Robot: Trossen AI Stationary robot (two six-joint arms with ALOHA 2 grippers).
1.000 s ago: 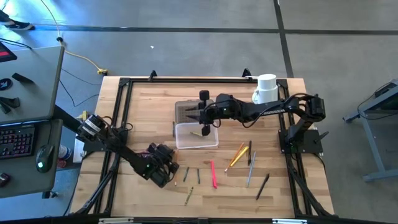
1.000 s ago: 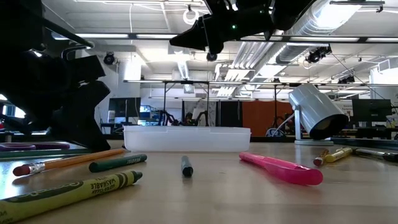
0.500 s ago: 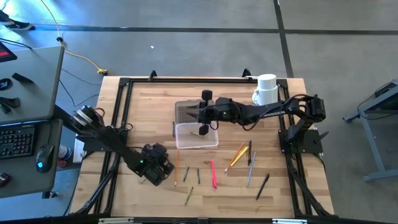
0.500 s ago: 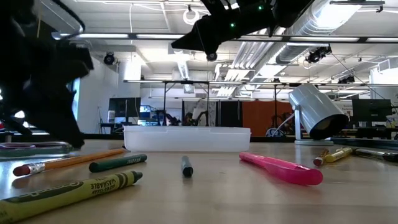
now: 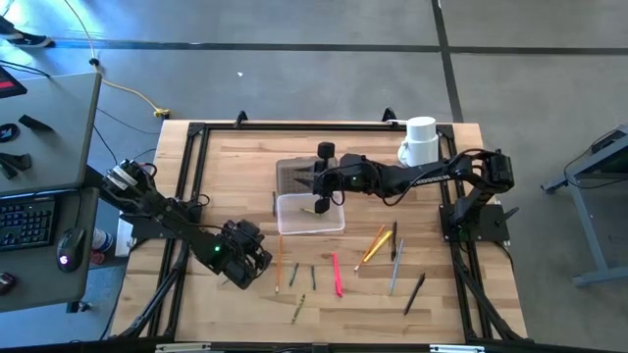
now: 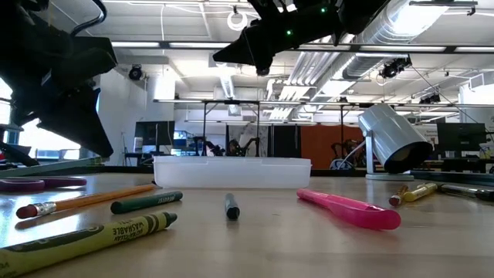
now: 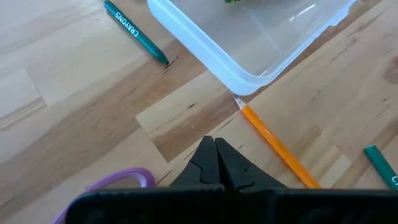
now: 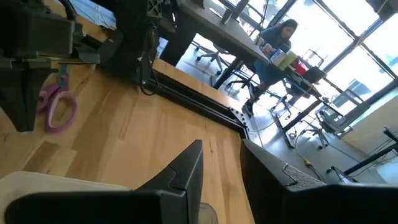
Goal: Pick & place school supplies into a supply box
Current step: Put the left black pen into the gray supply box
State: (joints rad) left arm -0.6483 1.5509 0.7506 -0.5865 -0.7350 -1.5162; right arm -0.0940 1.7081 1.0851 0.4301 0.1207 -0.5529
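Observation:
The clear supply box [image 5: 310, 214] sits mid-table with its grey lid [image 5: 294, 176] folded open behind it; a yellow item [image 5: 321, 207] lies inside. My right gripper [image 5: 316, 182] hovers open above the box. My left gripper [image 5: 243, 257] is shut and raised over the table near the box's left near corner [image 7: 245, 84]. Just below it lie the purple scissors [image 7: 118, 182] and the orange pencil [image 7: 273, 146]. Green crayons [image 5: 294, 277], a pink pen [image 5: 337, 275], yellow pencils [image 5: 375, 245] and grey and black pens [image 5: 397, 265] lie flat toward the near edge.
A white lamp [image 5: 420, 139] stands near the far right corner, beside the right arm. A black metal frame [image 5: 196, 186] borders the tabletop. Bare wood shows between the left gripper and the table's left edge. A person sits at a desk [image 8: 273, 37] in the room beyond.
My left gripper has risen off the table, leaving the scissors lying where they were. My right gripper has stayed over the box, shifting only slightly toward the far left.

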